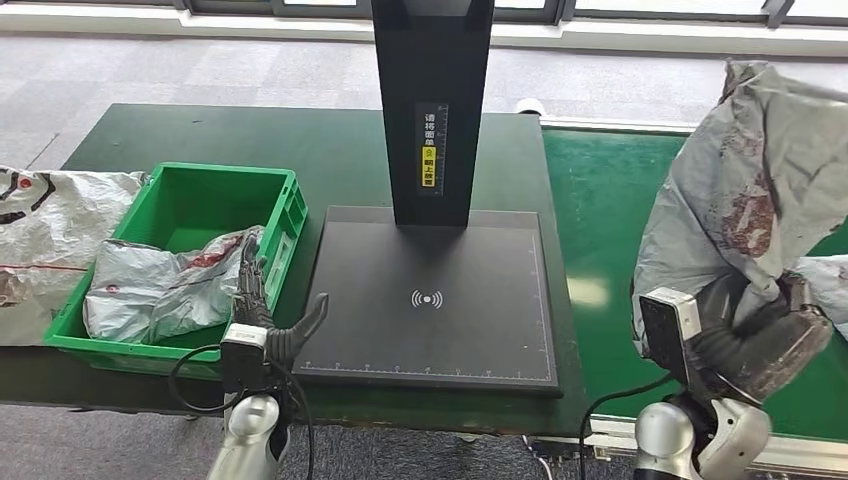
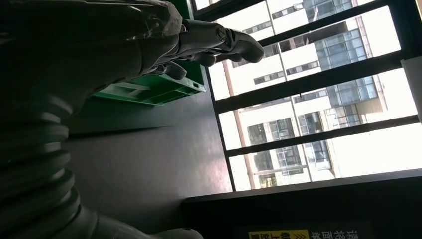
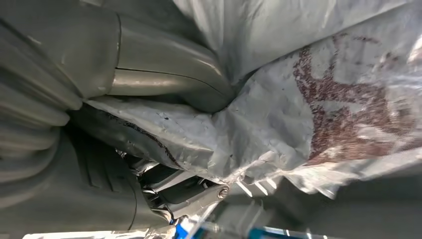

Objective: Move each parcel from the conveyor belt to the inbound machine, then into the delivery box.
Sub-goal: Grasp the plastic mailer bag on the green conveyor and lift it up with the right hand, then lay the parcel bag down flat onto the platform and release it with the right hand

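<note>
A grey parcel (image 1: 740,190), crumpled and marked with dark red print, was held up by the right hand (image 1: 770,335) above the green conveyor belt (image 1: 600,220), on the robot's right. In the right wrist view the thick thumb (image 3: 169,74) was pressed into the parcel's wrinkled film (image 3: 298,114), with darker fingers (image 3: 189,191) closed beneath it, so the grasp was firm. A second pale parcel (image 1: 825,280) was partly seen on the belt just behind the held one.

The left hand (image 1: 265,315) was raised over the near edge of the table (image 1: 330,150), between the green delivery box (image 1: 170,350) and the black base plate of the inbound machine (image 1: 430,300). Its fingers were spread and nothing was held in it. In the left wrist view the fingers (image 2: 219,40) were seen extended towards the box (image 2: 154,92).

Inside the box a grey parcel (image 1: 160,285) was lying crumpled against the near wall. The machine's black column (image 1: 432,110) was standing upright at the back of the plate. A large grey bag (image 1: 50,240) was lying left of the box, touching it.
</note>
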Controlling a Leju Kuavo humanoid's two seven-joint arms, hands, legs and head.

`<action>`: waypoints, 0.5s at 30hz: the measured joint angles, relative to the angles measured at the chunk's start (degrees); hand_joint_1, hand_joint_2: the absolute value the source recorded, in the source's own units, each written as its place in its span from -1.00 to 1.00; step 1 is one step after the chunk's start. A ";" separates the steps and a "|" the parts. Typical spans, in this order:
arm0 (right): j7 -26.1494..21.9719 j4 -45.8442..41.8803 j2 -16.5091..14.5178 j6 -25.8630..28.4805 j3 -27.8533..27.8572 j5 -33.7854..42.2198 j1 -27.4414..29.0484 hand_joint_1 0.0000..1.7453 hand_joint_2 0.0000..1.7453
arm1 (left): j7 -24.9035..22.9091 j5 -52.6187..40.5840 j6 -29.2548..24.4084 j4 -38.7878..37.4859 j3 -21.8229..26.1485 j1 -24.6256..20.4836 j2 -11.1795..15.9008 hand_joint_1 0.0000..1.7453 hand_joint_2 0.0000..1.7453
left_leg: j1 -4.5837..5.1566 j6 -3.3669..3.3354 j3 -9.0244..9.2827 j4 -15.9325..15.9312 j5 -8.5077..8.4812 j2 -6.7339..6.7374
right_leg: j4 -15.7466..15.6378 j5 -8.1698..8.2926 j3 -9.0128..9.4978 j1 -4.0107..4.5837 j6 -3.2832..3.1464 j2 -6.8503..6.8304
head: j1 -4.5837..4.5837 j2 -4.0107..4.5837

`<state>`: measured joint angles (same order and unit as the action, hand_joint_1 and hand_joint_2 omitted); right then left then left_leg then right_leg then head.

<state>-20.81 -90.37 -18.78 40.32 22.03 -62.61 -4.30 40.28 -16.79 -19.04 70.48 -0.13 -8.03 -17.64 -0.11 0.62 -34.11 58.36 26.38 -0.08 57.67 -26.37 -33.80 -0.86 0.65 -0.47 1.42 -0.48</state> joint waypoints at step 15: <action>-4.09 -5.00 -0.02 -0.31 -11.84 -3.47 1.65 1.00 1.00 | 0.00 1.02 -0.35 -0.96 -0.15 -0.33 0.01 -1.00 1.00 | -0.04 0.02 0.10 -0.03 -0.02 0.11 | 0.01 0.03 0.02 0.05 -0.02 0.11 | 0.01 0.00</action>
<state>-24.91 -95.38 -18.80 40.01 10.19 -66.09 -2.65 40.28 -15.76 -19.39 69.52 -0.28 -8.36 -17.63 -0.15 0.64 -34.01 58.33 26.36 0.03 57.68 -26.34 -33.78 -0.81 0.64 -0.36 1.43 -0.48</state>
